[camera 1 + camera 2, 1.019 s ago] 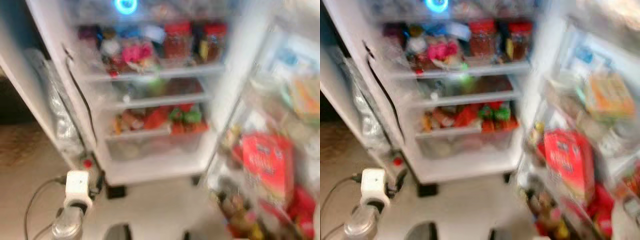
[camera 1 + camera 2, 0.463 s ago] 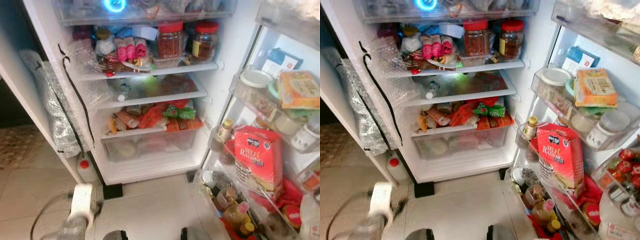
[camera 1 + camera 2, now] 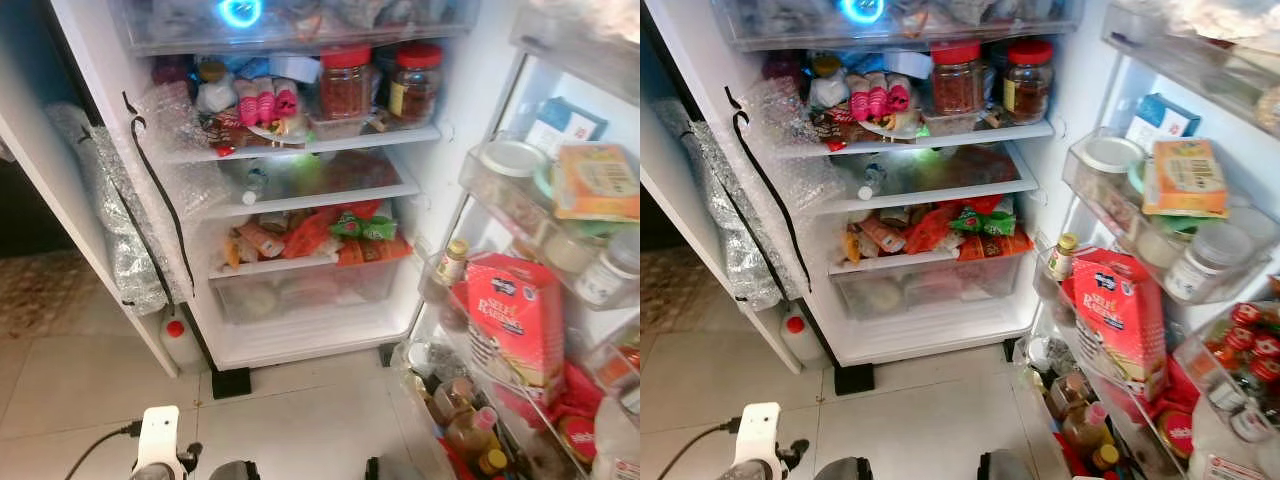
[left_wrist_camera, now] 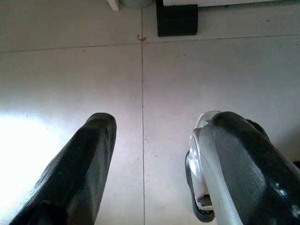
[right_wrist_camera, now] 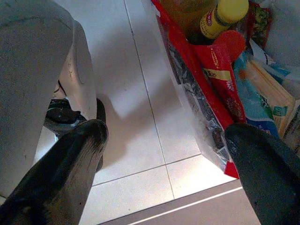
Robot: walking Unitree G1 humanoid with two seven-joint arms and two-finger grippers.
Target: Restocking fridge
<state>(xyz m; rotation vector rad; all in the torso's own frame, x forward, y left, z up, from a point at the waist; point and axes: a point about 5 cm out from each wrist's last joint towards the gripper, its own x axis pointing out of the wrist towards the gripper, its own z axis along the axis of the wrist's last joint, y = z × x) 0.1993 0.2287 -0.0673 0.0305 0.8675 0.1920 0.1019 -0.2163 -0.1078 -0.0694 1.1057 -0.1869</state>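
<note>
Standing open across the upper and middle frame of the head views, the fridge [image 3: 940,200] shows full shelves: two red-lidded jars [image 3: 957,75] on the top shelf at upper centre, packets crammed above the clear drawer [image 3: 930,285] mid-frame. The door racks run down the right edge, holding a red carton [image 3: 1118,318] whose label seems to read "Self Raising", though blurred. A group of red packets with a yellow-capped bottle [image 5: 224,14] sits in the bottom door rack, just beside the right claw [image 5: 164,154], so the right arm looks nearer to it. Both claws hang low with fingers spread apart and empty, the left claw [image 4: 157,154] above bare tile.
</note>
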